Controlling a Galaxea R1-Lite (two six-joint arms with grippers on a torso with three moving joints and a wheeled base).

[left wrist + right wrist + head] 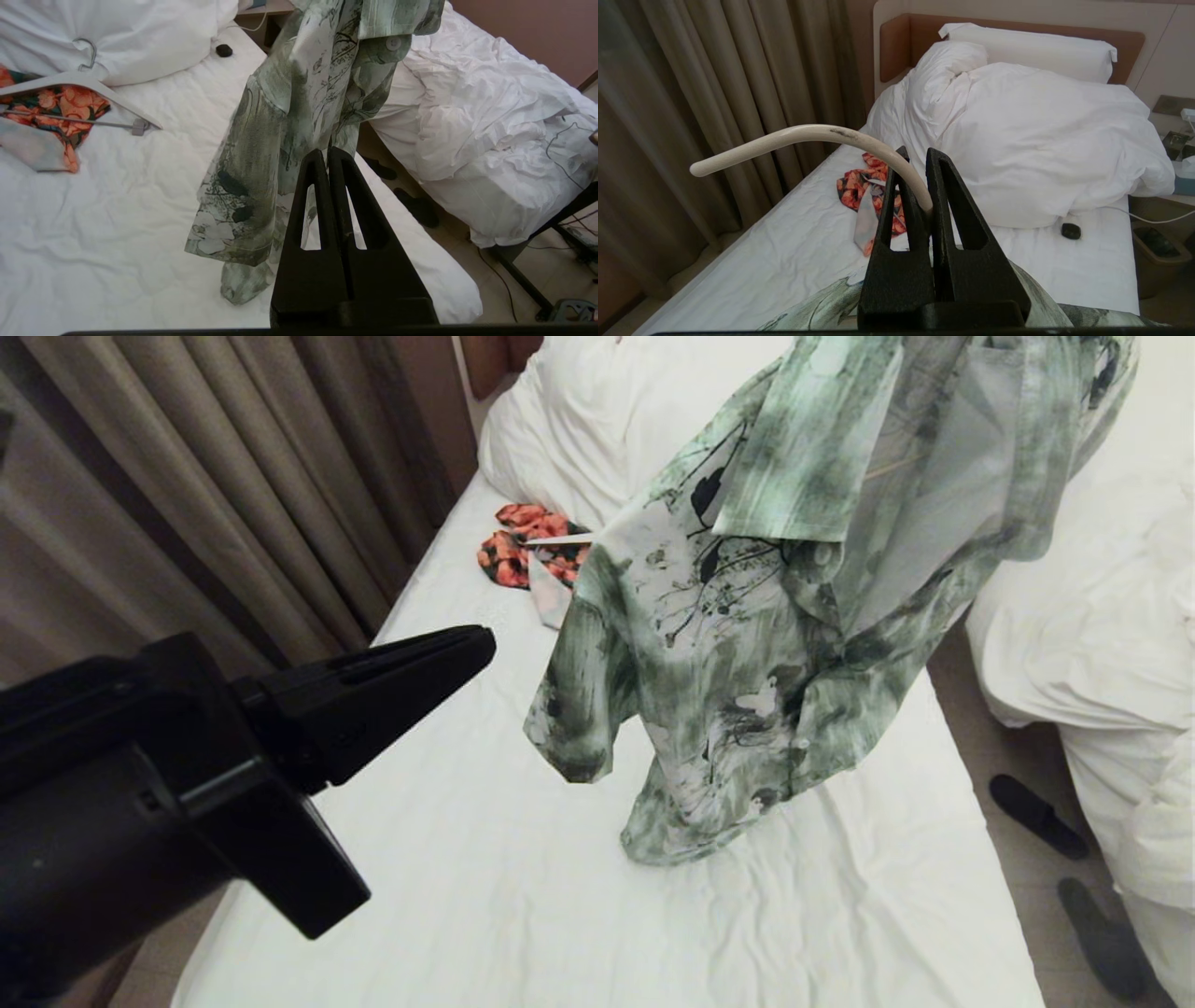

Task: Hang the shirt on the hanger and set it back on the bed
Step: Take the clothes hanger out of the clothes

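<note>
The green-and-white shirt (766,616) hangs in the air over the bed (467,859), and only its lower hem rests on the sheet. It is draped over the hanger. The hanger's cream curved hook (808,135) sticks up out of my right gripper (917,156), which is shut on the hook's stem just above the shirt (822,308). That gripper is outside the head view. My left gripper (485,649) hovers to the left of the shirt, shut with nothing in it. From its wrist, the left gripper (327,151) points at the hanging shirt (280,116) from a short way off.
An orange-and-black garment (527,555) with a thick white hanger (70,79) lies near the pillows (1041,140). A small black object (1070,231) sits on the sheet. Curtains (187,504) run along the left. A second bed with a heaped duvet (1102,616) stands to the right, with dark slippers (1036,817) in the aisle.
</note>
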